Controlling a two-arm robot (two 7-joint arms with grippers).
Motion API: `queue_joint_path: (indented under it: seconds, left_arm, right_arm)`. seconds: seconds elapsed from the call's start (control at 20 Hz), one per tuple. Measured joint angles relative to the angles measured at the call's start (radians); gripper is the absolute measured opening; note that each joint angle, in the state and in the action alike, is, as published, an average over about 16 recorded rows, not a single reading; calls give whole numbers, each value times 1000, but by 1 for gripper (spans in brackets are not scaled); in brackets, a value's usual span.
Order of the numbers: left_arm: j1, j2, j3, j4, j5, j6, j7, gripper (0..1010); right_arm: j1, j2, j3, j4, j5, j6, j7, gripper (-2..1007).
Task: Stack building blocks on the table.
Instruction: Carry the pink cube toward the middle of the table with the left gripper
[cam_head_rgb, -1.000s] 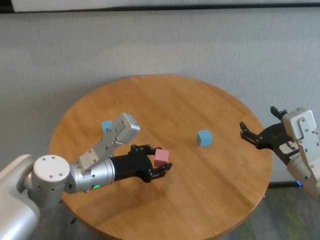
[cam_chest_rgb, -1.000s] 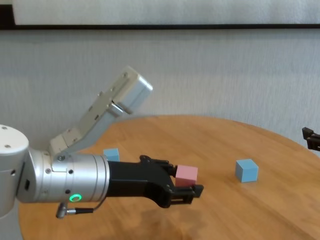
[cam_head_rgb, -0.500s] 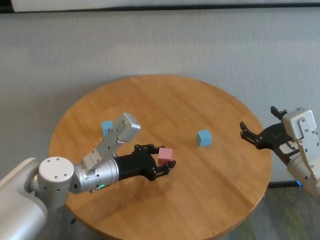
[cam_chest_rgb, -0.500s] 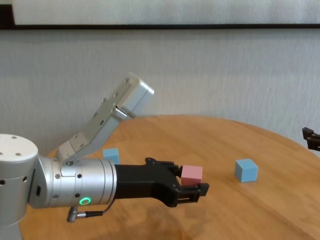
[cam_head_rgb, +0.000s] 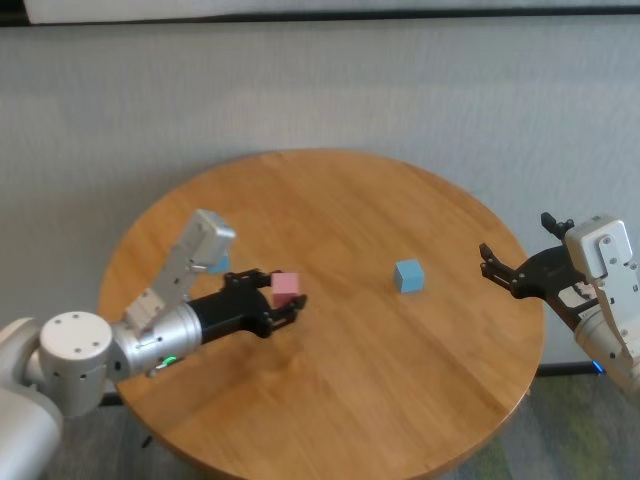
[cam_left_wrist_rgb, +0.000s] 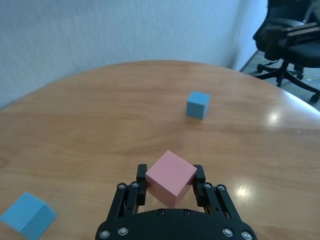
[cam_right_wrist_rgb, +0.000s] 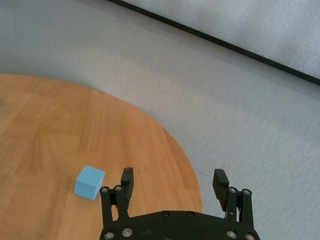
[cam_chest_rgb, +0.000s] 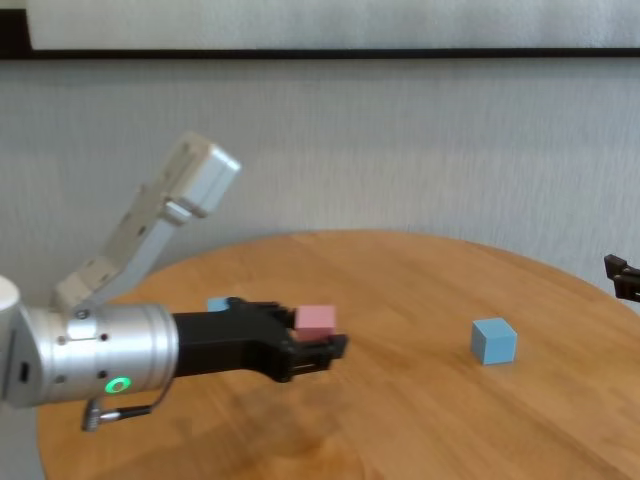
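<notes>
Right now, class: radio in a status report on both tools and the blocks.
Left tool shut on pink block, lifted. Right tool open, parked beyond table edge. Both blue blocks apart, unstacked.

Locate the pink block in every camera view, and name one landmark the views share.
Head view: pink block held in the left gripper, left of centre over the table.
Chest view: pink block, near centre, at the left gripper's tip.
Left wrist view: pink block, low centre, tilted between the fingers.
Right wrist view: not in it.
Shared landmark: the lone blue block.
</notes>
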Motion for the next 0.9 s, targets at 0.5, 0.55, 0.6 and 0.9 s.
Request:
queue_joint_path:
  seconds: [0.5,0.55,0.6,0.9]
  left_arm:
    - [-16,-15,-10,77,14,-14,-17,561]
    - [-18,-18,-8,83,16,-14,-21,561]
    - [-20,-21,-6,87,18,-15,-25,561]
    - [-26,-34,7,97,26,-12,-42,561]
  right_arm:
    - [0,0,0,0,0,0,0,1000]
    - [0,0,0,0,0,0,0,1000]
    - [0,0,0,0,0,0,0,1000]
    - [0,0,0,0,0,0,0,1000]
